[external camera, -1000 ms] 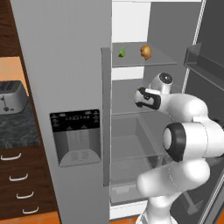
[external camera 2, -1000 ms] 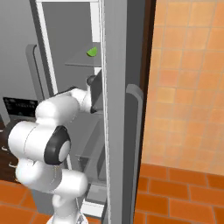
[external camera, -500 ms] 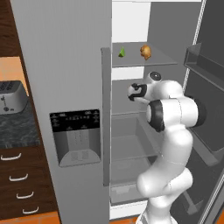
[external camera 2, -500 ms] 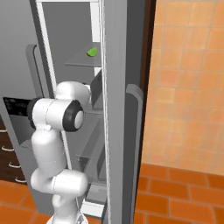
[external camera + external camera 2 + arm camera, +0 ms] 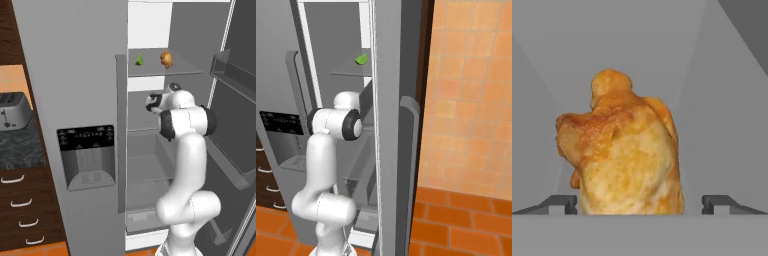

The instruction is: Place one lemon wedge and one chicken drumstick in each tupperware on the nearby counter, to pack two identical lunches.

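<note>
A golden-brown chicken drumstick point(image 5: 624, 160) lies close up on a grey fridge shelf, between my gripper's point(image 5: 640, 202) open fingertips point(image 5: 559, 202), which stand apart from it on both sides. From the left base, my gripper point(image 5: 151, 102) reaches into the open fridge at the middle shelf. On the shelf above sit another chicken drumstick point(image 5: 166, 59) and a green lemon wedge point(image 5: 139, 60); the wedge point(image 5: 361, 59) also shows from the right. The black marbled counter point(image 5: 20, 147) is at the far left. The tupperware is out of view.
The closed left fridge door with its dispenser point(image 5: 87, 155) flanks the arm. The open right door point(image 5: 393, 125) with its bins point(image 5: 232, 75) hems in the other side. A silver toaster point(image 5: 12, 111) stands on the counter above dark drawers point(image 5: 17, 210).
The arm has straightened upright and its hand has pushed a little left and deeper into the fridge. The jaws have stayed open.
</note>
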